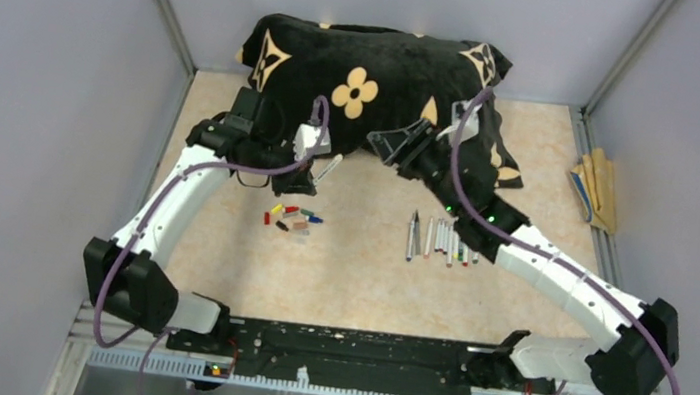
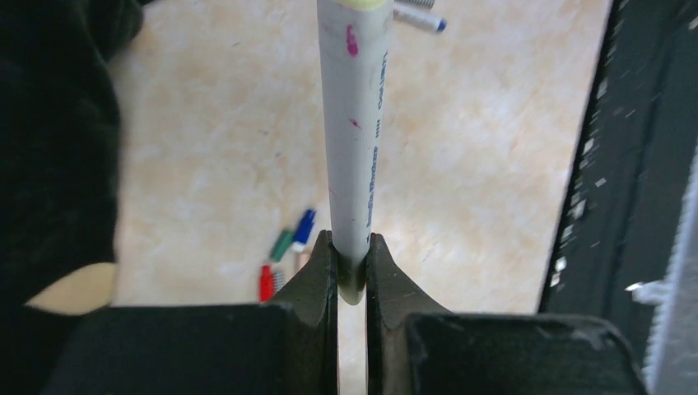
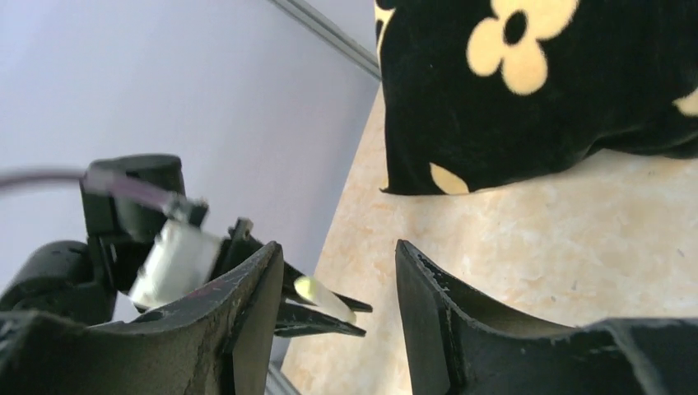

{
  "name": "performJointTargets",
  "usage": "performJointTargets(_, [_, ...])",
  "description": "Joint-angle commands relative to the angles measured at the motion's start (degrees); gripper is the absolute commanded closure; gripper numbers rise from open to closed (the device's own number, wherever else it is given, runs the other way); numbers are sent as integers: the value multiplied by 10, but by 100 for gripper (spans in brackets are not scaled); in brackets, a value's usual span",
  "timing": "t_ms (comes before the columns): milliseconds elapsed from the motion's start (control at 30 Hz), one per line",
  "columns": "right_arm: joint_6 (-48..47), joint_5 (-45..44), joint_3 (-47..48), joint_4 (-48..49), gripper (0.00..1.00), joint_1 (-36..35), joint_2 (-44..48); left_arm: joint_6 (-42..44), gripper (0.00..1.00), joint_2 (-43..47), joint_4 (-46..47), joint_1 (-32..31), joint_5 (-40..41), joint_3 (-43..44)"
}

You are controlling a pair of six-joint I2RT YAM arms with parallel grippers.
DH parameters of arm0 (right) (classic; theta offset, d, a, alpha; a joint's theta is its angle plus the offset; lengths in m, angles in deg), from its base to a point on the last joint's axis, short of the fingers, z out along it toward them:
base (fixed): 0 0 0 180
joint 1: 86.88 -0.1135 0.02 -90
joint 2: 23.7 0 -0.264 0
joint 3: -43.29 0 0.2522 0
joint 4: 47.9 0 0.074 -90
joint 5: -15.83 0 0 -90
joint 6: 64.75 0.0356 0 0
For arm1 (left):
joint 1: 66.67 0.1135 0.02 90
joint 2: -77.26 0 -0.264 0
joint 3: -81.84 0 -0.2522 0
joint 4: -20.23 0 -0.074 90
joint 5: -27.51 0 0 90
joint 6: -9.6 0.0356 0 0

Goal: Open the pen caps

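Observation:
My left gripper (image 1: 305, 184) is shut on the lower end of a pen (image 1: 327, 168) with a grey-white barrel and holds it above the table. In the left wrist view the barrel (image 2: 354, 123) rises from between the fingers (image 2: 317, 271), and its far end is yellow. My right gripper (image 1: 377, 146) is open and empty, a short way right of the pen's tip. In the right wrist view the yellow pen end (image 3: 325, 298) shows just beyond the gap between the jaws. Several loose pen caps (image 1: 293, 219) lie below the left gripper, and some also show in the left wrist view (image 2: 284, 247). A row of pens (image 1: 442, 239) lies to the right.
A black pillow (image 1: 380, 80) with cream flowers lies at the back, close behind both grippers. A folded tan cloth lies by the right wall. Grey walls enclose the table on the left, back and right.

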Motion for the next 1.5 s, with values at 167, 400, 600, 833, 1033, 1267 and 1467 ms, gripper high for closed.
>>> performJointTargets(167, [-19,469,120,-189,41,96,-64,298,100,115,-17,-93,236,-58])
performJointTargets(400, [-35,565,127,-192,38,91,-106,399,100,173,3,-163,316,-95])
performJointTargets(600, [-38,571,140,-183,38,52,-128,383,100,150,-4,-189,333,-71])
performJointTargets(833, [-35,574,143,-169,40,23,-161,375,100,143,0,-200,345,-68])
performJointTargets(1033, [-24,574,142,-146,57,12,-186,374,100,146,0,-206,344,-68])
performJointTargets(1267, [-14,557,147,-125,71,12,-200,375,100,151,-2,-221,346,-71])
performJointTargets(1467, [-33,548,158,-139,93,13,-213,368,100,155,-7,-237,335,-70])
